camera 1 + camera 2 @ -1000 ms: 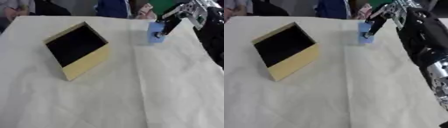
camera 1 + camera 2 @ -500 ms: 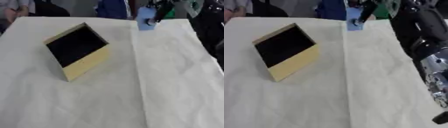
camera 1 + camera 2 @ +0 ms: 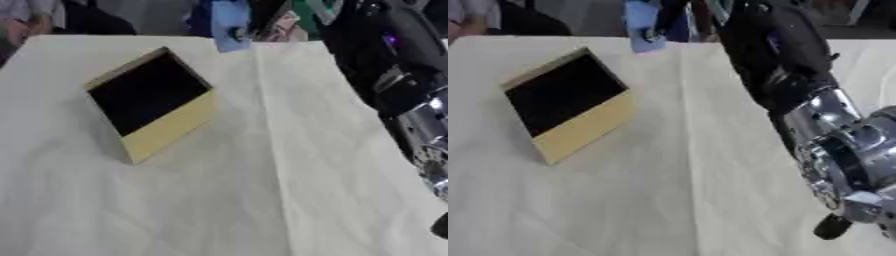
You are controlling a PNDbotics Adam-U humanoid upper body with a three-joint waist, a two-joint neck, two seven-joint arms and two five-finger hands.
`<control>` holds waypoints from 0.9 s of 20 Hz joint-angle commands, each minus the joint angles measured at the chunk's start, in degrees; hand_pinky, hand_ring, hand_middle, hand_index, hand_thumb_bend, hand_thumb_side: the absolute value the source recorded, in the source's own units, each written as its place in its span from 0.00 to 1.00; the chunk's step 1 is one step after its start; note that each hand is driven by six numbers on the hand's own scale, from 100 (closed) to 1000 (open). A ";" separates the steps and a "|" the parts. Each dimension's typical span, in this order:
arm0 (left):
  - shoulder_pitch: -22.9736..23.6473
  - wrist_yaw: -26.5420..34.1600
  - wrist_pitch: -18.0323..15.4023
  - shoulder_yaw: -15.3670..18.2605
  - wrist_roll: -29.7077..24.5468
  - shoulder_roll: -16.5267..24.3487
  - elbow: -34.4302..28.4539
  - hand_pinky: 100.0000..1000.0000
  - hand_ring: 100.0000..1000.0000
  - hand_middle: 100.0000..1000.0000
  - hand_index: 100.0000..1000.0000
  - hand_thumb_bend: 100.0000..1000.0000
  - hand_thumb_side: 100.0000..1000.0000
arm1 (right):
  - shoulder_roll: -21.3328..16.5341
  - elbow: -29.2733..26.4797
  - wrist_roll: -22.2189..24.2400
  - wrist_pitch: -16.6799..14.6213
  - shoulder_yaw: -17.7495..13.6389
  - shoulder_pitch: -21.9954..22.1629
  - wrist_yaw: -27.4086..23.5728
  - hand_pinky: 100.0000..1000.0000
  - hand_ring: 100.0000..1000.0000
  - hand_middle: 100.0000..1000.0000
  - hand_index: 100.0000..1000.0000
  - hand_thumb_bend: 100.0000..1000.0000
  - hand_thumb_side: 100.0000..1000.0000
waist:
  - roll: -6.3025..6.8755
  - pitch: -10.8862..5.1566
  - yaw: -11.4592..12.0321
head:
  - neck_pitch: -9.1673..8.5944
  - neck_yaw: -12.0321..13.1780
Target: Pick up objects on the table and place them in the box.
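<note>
A small flat blue object (image 3: 229,24) hangs in the air above the table's far edge, behind and to the right of the box. My right hand (image 3: 677,15) is shut on it, a dark fingertip showing on its lower face; the rest of the hand is blurred. The black and silver right arm (image 3: 824,125) reaches in from the lower right up to it. The box (image 3: 171,127) has tan walls and a black inside; it stands tilted on the white cloth at the left centre, its opening facing up. My left hand is out of sight.
A white cloth (image 3: 262,190) with a crease down its middle covers the table. People sit along the far edge (image 3: 52,15) behind the box. The right arm fills the right side of the table.
My right hand has lifted the blue object off the cloth at the right and carried it up and to the left, toward the far edge behind the box. The box has stayed put.
</note>
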 commanded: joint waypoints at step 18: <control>-1.44 0.82 0.13 -0.39 -0.95 -0.26 -0.90 0.61 0.53 0.53 0.85 0.00 0.88 | 9.60 -0.29 0.22 -0.52 1.05 0.39 0.50 0.88 0.92 0.91 1.00 0.00 0.49 | 0.04 -1.03 1.85 | -0.64 -2.24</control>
